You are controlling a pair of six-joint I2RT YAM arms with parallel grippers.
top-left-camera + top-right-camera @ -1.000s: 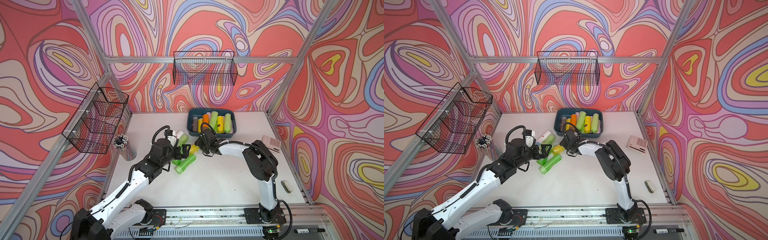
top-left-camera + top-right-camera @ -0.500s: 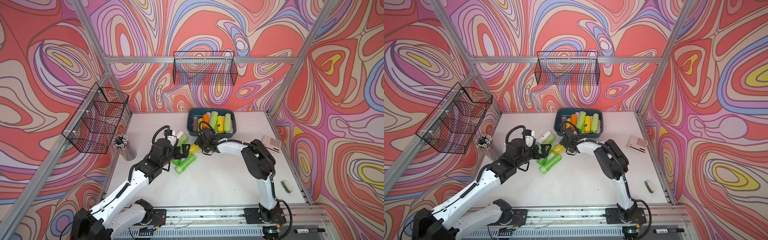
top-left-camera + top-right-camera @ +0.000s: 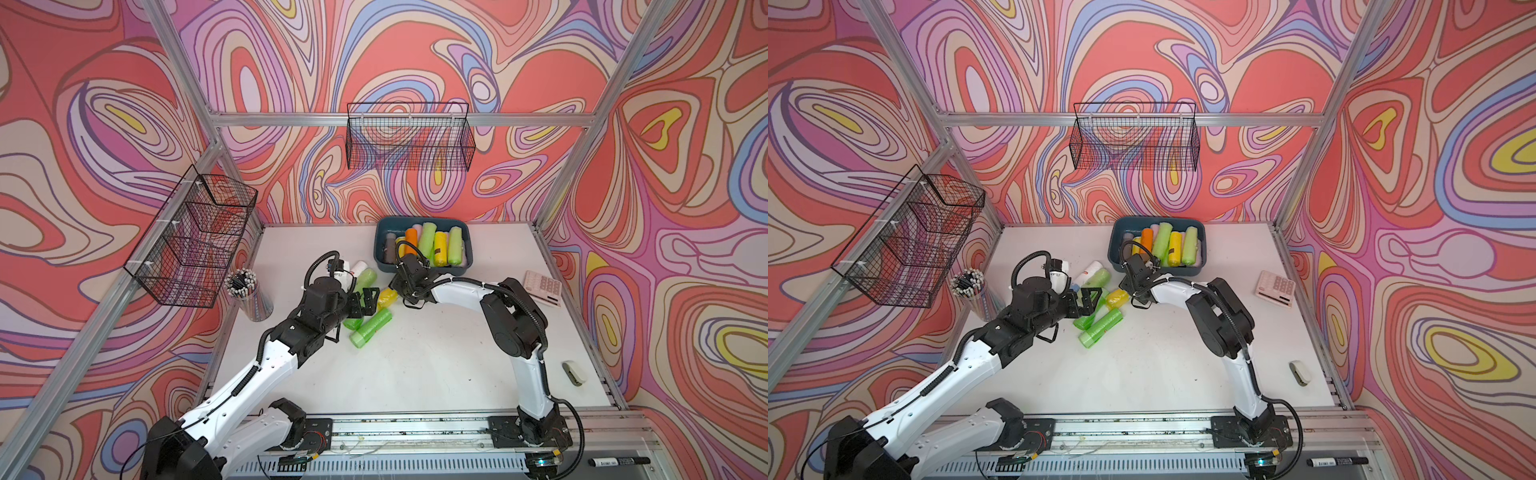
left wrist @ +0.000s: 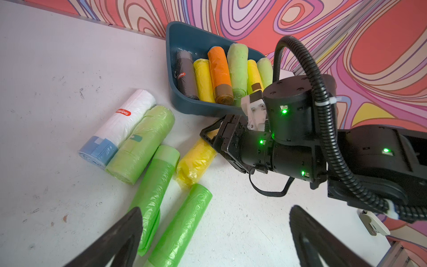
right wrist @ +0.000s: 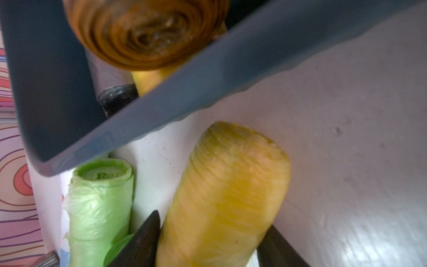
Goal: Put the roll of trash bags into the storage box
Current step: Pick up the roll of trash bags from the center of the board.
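Where the yellow roll point(image 4: 196, 161) lay: on the white table point(image 3: 415, 365), outside the box point(image 4: 184, 104) and just in front of its near wall, with one end pointing toward that wall.
Right claw point(image 5: 215, 223): closing on the yellow roll near one end. The right wrist view showed a dark finger point(image 5: 143, 240) at each side of it. The roll itself rested on the table.
Left claw point(image 4: 216, 211): wide open and empty. It hung above the table over the lower ends of the bright green rolls point(image 4: 182, 222), just beside the yellow roll, touching nothing that could be seen.
Box: a dark blue-green tub at the back of the table, close to the patterned rear wall. Rolls lay side by side inside it, among them a dark grey one, two yellow, one orange and two pale green.
Loose rolls: a white roll point(image 4: 124, 124) with a blue end lay touching a pale green roll point(image 4: 141, 141) along its length. Two bright green rolls lay near each other beside the yellow roll, and one of them reached up to the pale green roll's end.
Table edges: a cup of pencils point(image 3: 247, 293) stood at the left side, a pink calculator point(image 3: 542, 287) lay at the right, and a black marker point(image 3: 619, 461) lay on the front rail.
Walls: two black wire baskets point(image 3: 409, 139) hung there, one on the back wall and one on the left.
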